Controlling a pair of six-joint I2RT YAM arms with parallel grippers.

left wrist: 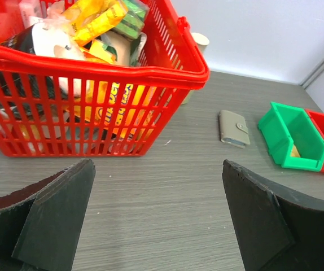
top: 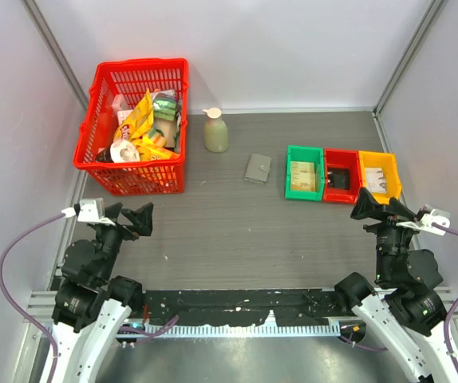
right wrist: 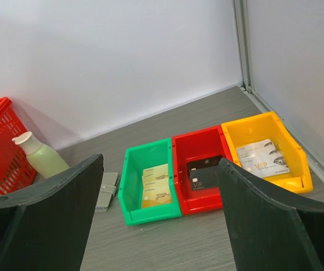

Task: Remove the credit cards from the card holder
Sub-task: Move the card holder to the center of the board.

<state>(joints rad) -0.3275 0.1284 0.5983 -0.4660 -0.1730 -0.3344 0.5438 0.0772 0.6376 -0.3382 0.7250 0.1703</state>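
The card holder (top: pixel 258 168) lies folded shut on the grey table, grey-olive, left of the green bin. It also shows in the left wrist view (left wrist: pixel 233 128) and in the right wrist view (right wrist: pixel 106 191). No card shows in or on it; any cards inside are hidden. My left gripper (top: pixel 132 219) is open and empty at the near left, far from the holder (left wrist: pixel 157 172). My right gripper (top: pixel 379 209) is open and empty at the near right, just in front of the bins (right wrist: pixel 161 169).
A green bin (top: pixel 288 171) holds gold cards (right wrist: pixel 155 186), a red bin (top: pixel 341 152) holds black cards (right wrist: pixel 207 172), and a yellow bin (top: pixel 377 155) holds pale cards (right wrist: pixel 262 158). A red basket (top: pixel 141 65) of snack packets stands at the back left. A pale green bottle (top: pixel 215 132) stands beside it.
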